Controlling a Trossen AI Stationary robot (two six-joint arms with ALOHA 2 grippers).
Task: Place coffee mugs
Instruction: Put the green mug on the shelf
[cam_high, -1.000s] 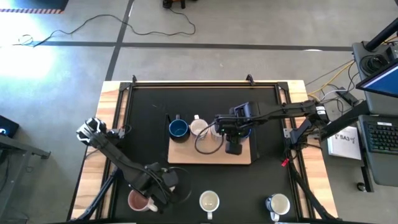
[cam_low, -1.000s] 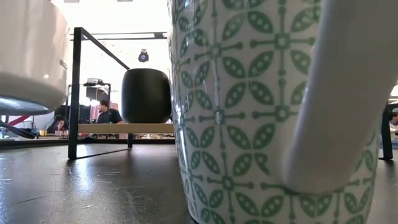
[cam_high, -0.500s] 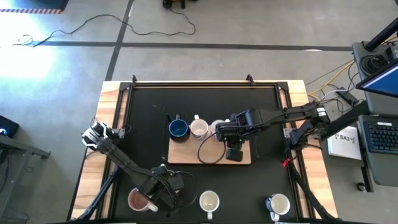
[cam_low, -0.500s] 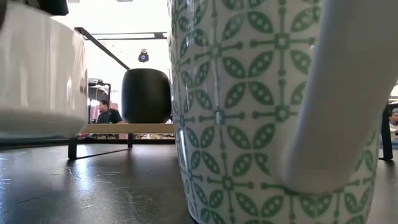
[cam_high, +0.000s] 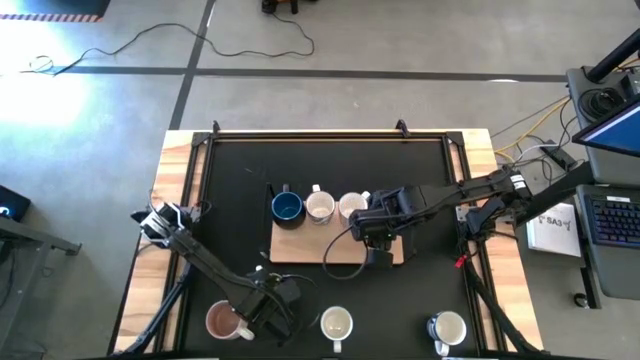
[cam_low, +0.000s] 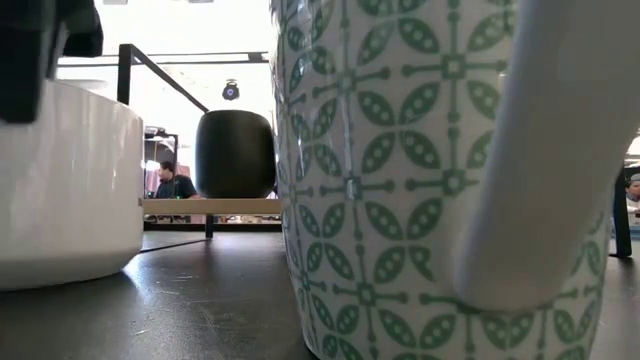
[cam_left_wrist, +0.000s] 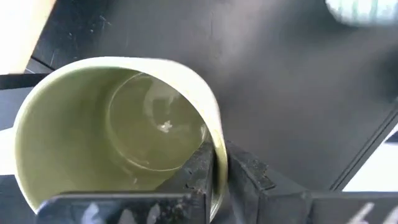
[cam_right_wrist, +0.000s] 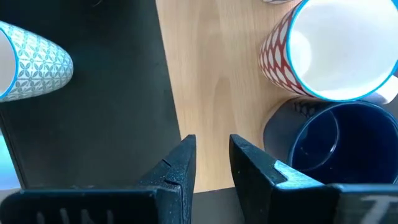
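Note:
My left gripper (cam_high: 268, 305) is near the table's near edge, shut on a white mug (cam_low: 60, 190) with a pale green inside (cam_left_wrist: 124, 124). In the high view the gripper hides this mug. My right gripper (cam_high: 375, 240) hovers over the wooden board (cam_high: 300, 250), its fingers (cam_right_wrist: 212, 146) slightly open with nothing between them. On the board, a dark blue mug (cam_high: 287, 207) and two white-inside mugs (cam_high: 320, 207) (cam_high: 352, 207) stand on their bases in a row. My left gripper pinches the mug's rim (cam_left_wrist: 214, 124), with one finger inside the cup and one outside its wall. The fingers come from above, pointing down. The mug is upright, and its base is on the black table in the low view.
Along the near edge stand a pink mug (cam_high: 220, 322), a green-patterned mug (cam_high: 336, 324) that fills the low view (cam_low: 400, 170), and a blue-patterned mug (cam_high: 448, 328). A black frame rail (cam_high: 330, 133) borders the table. There is bare board on the near side of the mug row.
My left gripper has come down and moved a little toward the table's right, and the white mug has gone from hanging clear to standing on the table. My right gripper has drawn back from the mug row toward the board's near edge.

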